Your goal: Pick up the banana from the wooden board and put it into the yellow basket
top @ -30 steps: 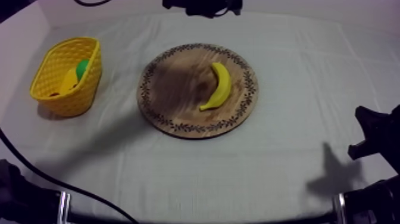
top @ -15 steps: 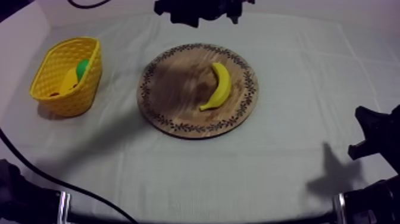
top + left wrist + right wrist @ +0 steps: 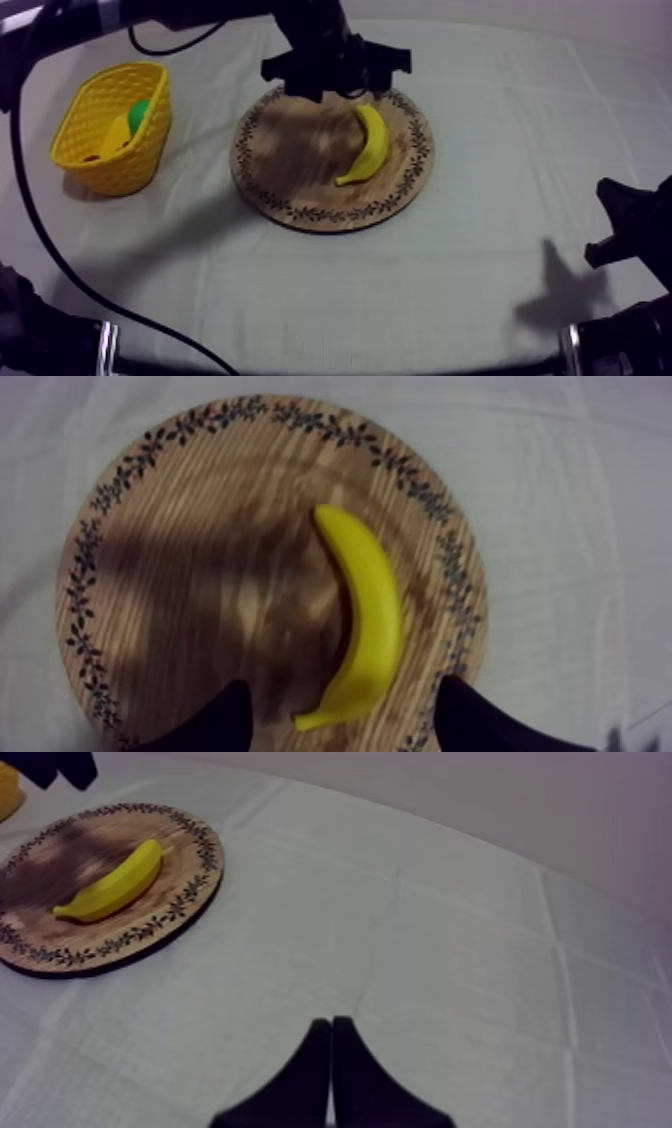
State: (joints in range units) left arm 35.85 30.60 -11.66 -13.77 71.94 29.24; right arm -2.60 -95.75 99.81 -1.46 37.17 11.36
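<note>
My left claw [image 3: 342, 718] hangs wide over the banana [image 3: 368, 143] on the wooden board [image 3: 290, 150], upper centre of the top view, while my right claw [image 3: 331, 1030] sits narrow, lower right.

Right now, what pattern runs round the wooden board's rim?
Dark leafy sprigs circle the wooden board, clearest in the left wrist view.

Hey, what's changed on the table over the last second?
The left gripper has come down and now hangs over the far rim of the wooden board, above the banana, jaws open and empty. Nothing was grasped or released. The banana, board, yellow basket and shut right gripper stayed put.
</note>
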